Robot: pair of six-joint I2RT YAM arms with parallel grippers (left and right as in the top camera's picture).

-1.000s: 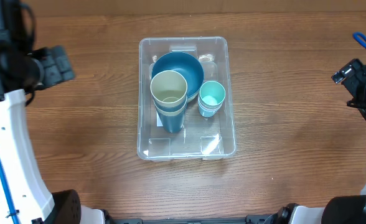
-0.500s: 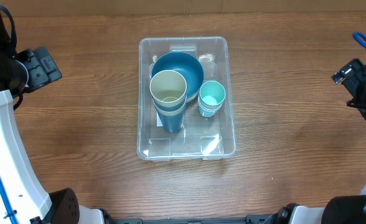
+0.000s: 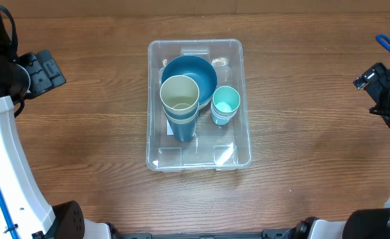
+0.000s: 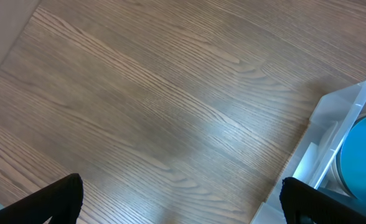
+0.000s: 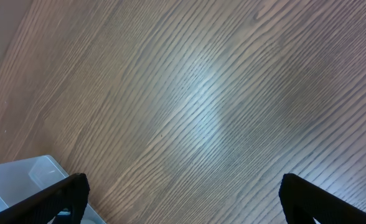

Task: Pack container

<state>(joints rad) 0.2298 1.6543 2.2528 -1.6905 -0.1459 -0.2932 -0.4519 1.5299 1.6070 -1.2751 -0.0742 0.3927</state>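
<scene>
One clear container (image 3: 194, 43) is sitting on the counter (image 3: 314, 166).
I'm seeing rounded corners; left pincer (image 4: 183, 202) and right pincer (image 5: 183, 199) are gaping apart.

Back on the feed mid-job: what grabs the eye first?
The clear container mid-table, holding a blue bowl at its far end, a tall cream-lined cup stack in front of it, and a smaller teal cup on the right. The left pincer and right pincer hang open and empty, off to either side.
</scene>
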